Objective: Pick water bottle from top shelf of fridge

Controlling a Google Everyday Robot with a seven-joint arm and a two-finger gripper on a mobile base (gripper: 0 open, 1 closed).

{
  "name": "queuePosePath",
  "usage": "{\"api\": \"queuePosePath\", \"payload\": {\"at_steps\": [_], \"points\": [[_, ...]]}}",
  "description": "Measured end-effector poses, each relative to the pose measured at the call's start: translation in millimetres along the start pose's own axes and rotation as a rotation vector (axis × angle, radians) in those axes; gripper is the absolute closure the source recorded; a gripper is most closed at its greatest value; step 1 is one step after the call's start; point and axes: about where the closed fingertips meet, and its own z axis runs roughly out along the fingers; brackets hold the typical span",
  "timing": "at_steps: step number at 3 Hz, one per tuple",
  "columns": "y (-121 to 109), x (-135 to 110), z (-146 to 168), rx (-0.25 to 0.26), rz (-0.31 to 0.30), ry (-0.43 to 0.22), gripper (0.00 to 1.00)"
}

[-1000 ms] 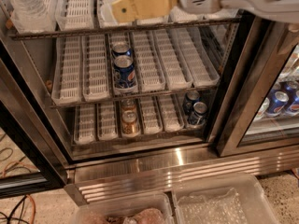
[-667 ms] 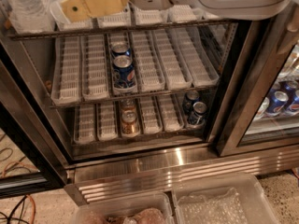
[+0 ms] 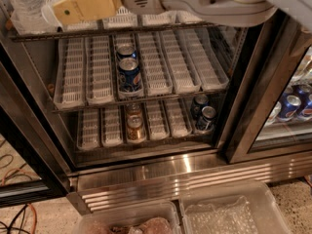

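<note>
My tool [image 3: 66,11] hangs at the top shelf [image 3: 146,29] of the fridge [image 3: 161,172], tan tip aimed left, just beside the water bottle [image 3: 23,9]. Open or closed? I cannot tell. The bottle stands upright at the shelf's left end, long axis vertical, base on the rack, top out of view. Blue soda cans [image 3: 129,74] sit one rack below.
</note>
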Motion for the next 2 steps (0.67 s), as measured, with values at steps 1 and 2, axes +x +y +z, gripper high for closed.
{"api": "queuePosePath", "payload": {"at_steps": [1, 2], "points": [[-5, 15, 35, -0.021, 0.038, -0.035, 0.00], [-7, 24, 72, -0.045, 0.062, -0.069, 0.00]]}}
